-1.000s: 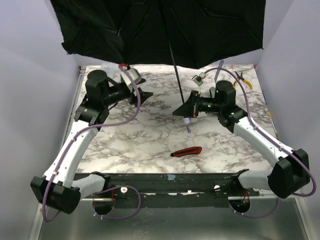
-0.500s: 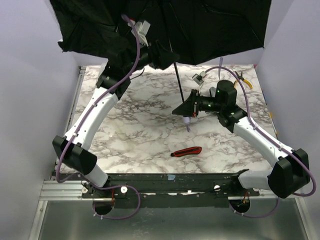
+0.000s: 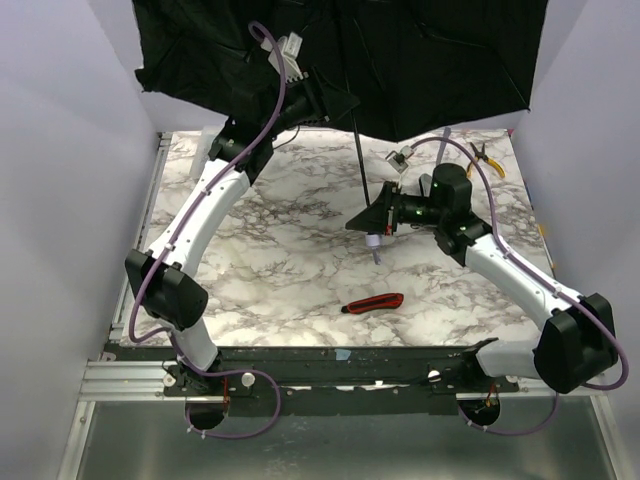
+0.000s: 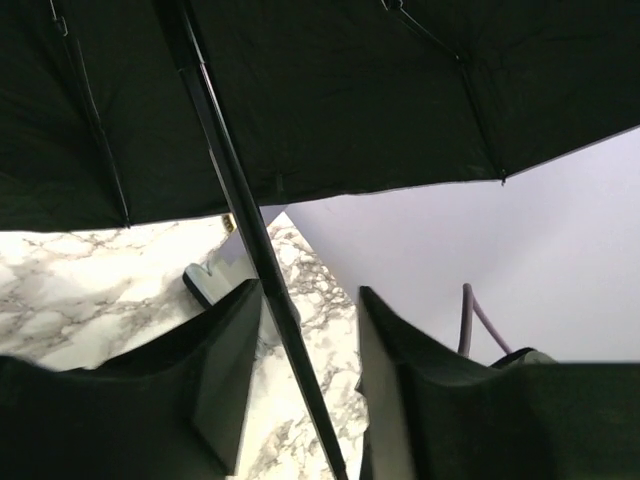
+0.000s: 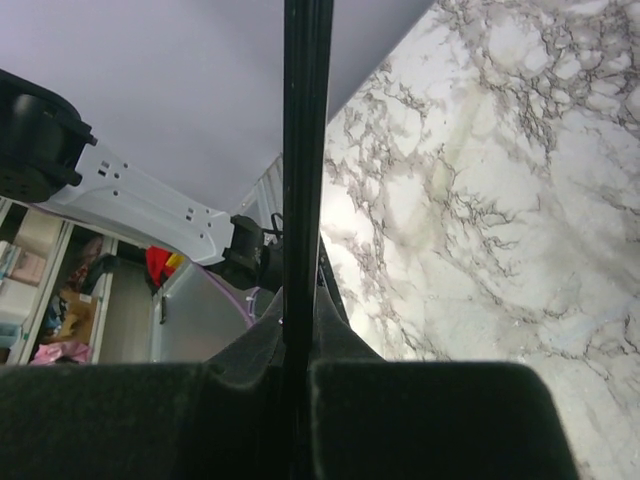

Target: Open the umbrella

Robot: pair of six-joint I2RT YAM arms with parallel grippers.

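The umbrella stands open, its black inner canopy (image 3: 420,60) spread across the back of the top view. Its thin black shaft (image 3: 359,165) slants down to a small pale handle knob (image 3: 373,242) well above the marble table (image 3: 280,260). My right gripper (image 3: 372,222) is shut on the shaft low down, near the knob; in the right wrist view the shaft (image 5: 305,150) rises from between the closed jaws of that gripper (image 5: 300,330). My left gripper (image 3: 340,103) is raised just under the canopy. Its fingers (image 4: 235,330) straddle the shaft (image 4: 250,240) with gaps on both sides.
A red-and-black utility knife (image 3: 373,303) lies on the table in front of the right gripper. Yellow-handled pliers (image 3: 485,158) lie at the back right. Pale lilac walls (image 3: 70,200) close in both sides and the back.
My left arm has risen from the table's back left to the shaft under the canopy, and its jaws have narrowed around the shaft. The right gripper has kept its hold.
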